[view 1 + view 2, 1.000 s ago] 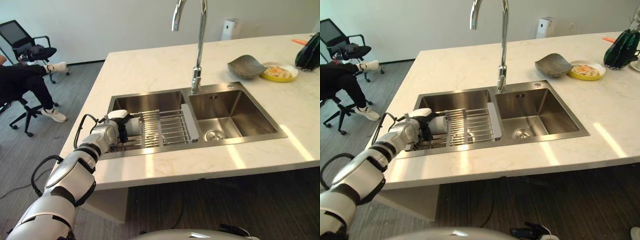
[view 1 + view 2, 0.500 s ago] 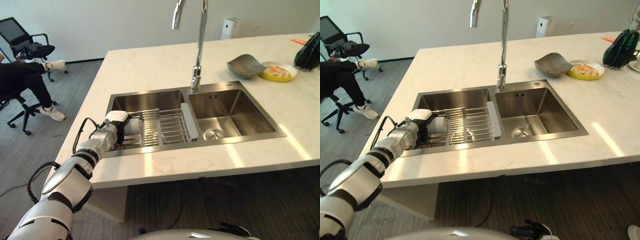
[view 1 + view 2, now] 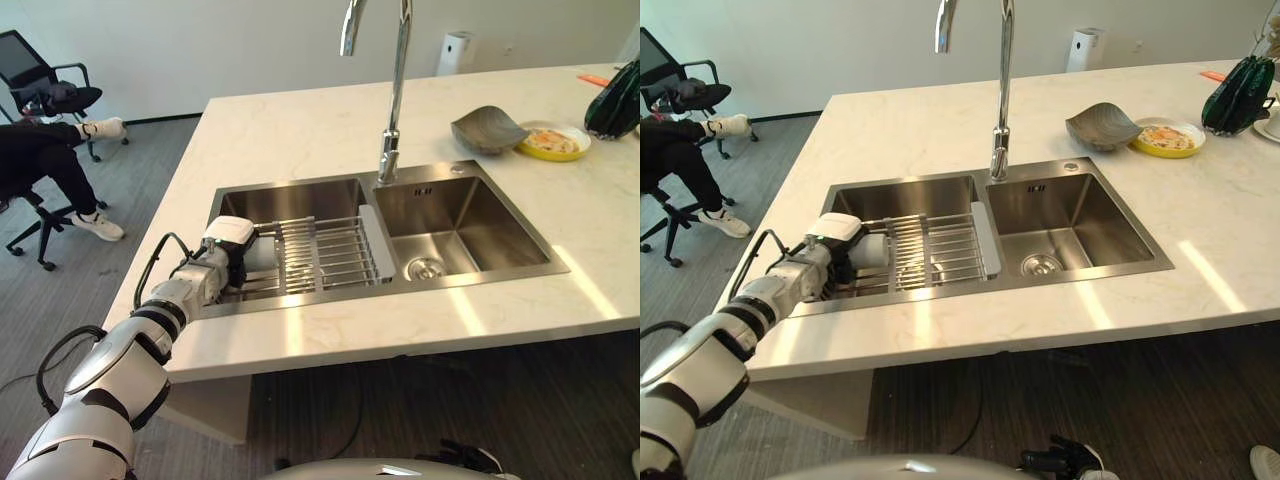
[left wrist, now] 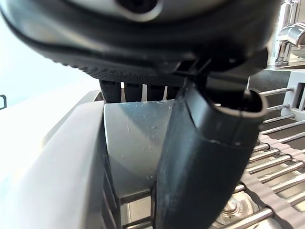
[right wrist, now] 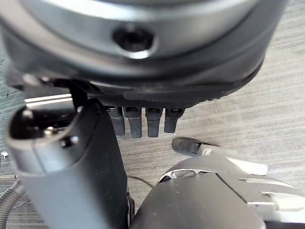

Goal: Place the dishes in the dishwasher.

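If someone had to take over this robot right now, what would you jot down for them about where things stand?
Left hand: at the left end of the left sink basin, fingers and thumb round a white mug standing on the wire rack.
Right hand: hanging low over the floor, fingers relaxed, holding nothing.
On the counter, far right: a grey bowl and a yellow plate with food on it.
Done: no dish lies in a dishwasher yet.
Left: lift the white mug out, load it, then probably fetch the others.
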